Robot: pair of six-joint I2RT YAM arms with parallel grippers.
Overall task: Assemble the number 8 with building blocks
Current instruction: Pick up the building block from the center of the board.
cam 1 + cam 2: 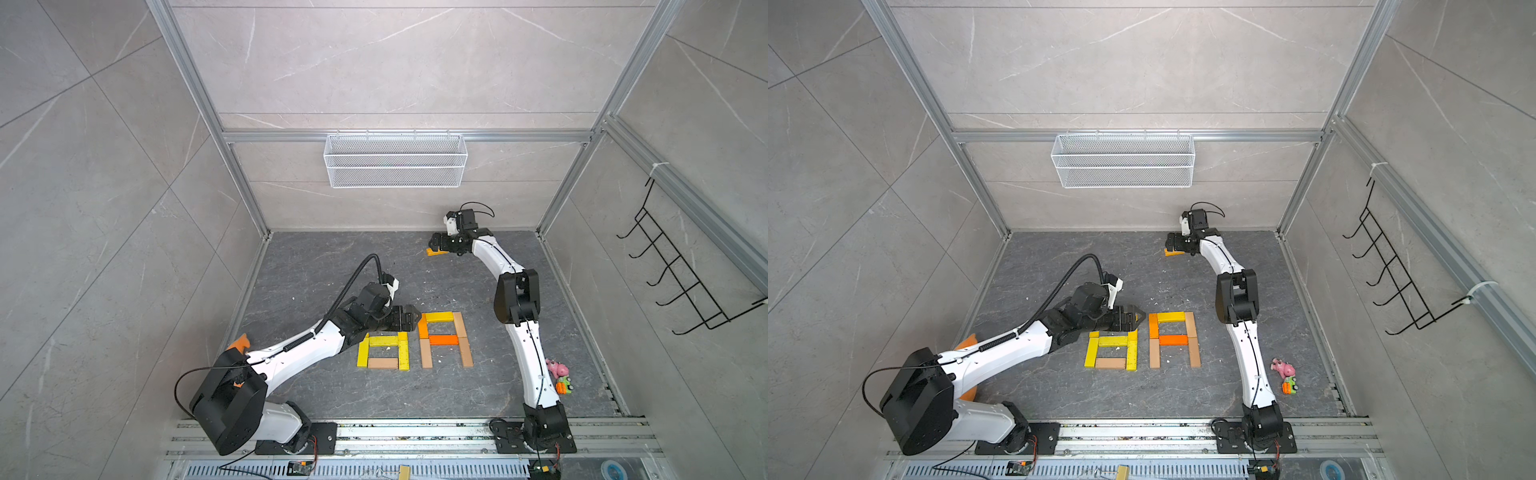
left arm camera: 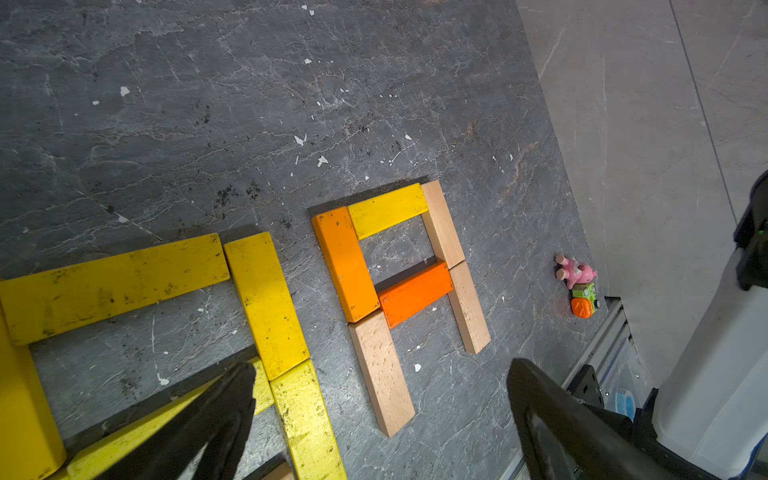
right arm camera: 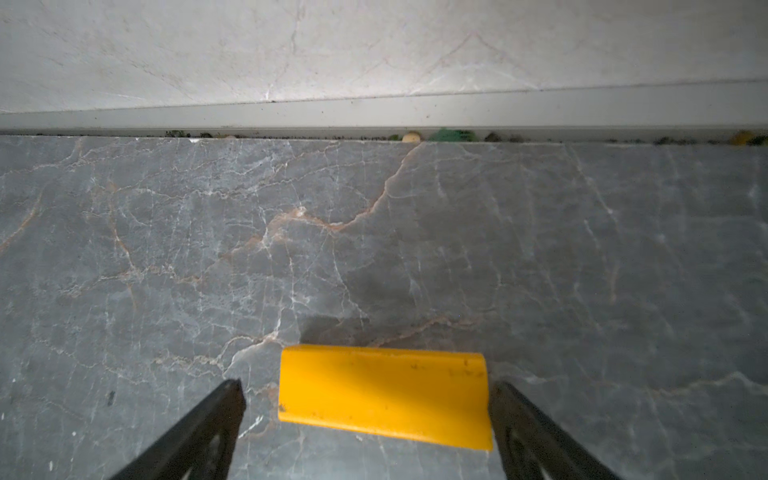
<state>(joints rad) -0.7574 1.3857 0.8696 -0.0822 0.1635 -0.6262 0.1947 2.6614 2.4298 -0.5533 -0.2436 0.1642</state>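
Grey slab; right end effector wide around yellow block

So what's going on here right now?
The right gripper, jaws open, straddles a loose yellow block at the far side of the table, not yet gripped. The left gripper hovers open above the yellow figure. Beside it, the orange, yellow and tan figure lacks its bottom bar, so that 8 is unfinished.

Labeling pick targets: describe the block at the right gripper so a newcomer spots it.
Below the white wire basket on the back wall, at the far end of the floor, one yellow-orange block lies alone between the open fingers of the right gripper. Every other block sits joined in two figures up front.
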